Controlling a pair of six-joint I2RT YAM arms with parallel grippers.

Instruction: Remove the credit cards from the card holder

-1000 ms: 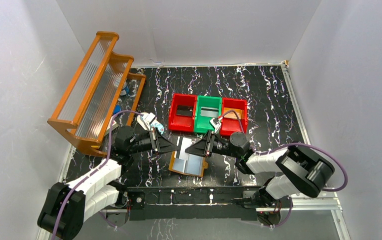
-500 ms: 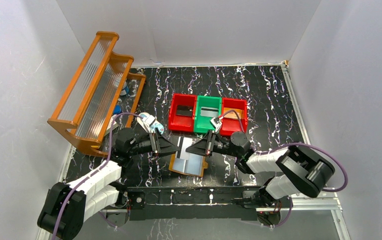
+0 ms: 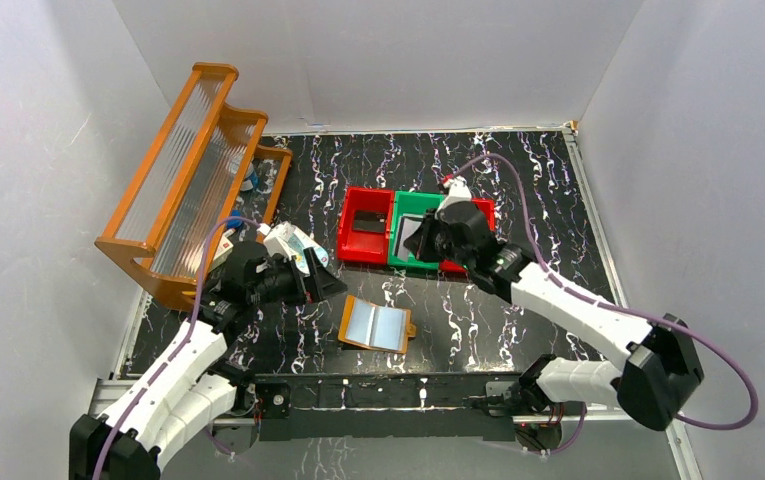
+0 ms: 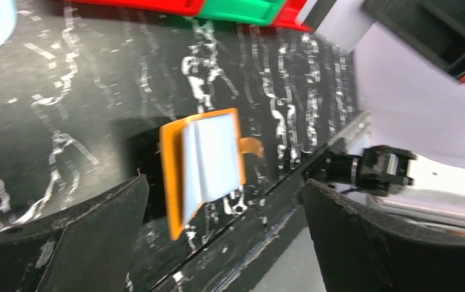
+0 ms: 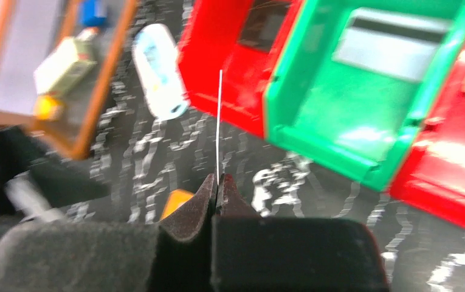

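Gripping a thin credit card (image 5: pixel 219 121) by its near edge, the right gripper (image 5: pixel 217 182) has both pads pressed together. The card stands edge-on straight ahead of the fingertips. Just beyond it sits the green bin (image 5: pixel 363 103), with a red bin (image 5: pixel 230 67) against one side and a second red bin (image 5: pixel 454 164) against the other. The card's far end overlaps the first red bin's wall in the wrist view, and contact cannot be told. A pale oval item (image 5: pixel 160 70) lies beside that bin. The left gripper (image 4: pixel 222 188) is spread wide and holds nothing. The card holder (image 4: pixel 170 182) lies flat ahead of it, between the finger lines and touching neither, with bare table (image 3: pixel 558 200) around every edge. Its pale blue-grey plastic sleeves show with no card in them, and its tab (image 4: pixel 253 145) juts from one edge. The surface is black with white marbling. A metal rail (image 4: pixel 345 131) runs past the holder, an orange rack (image 3: pixel 183 170) stands outboard of the left gripper, and pale walls enclose the space.
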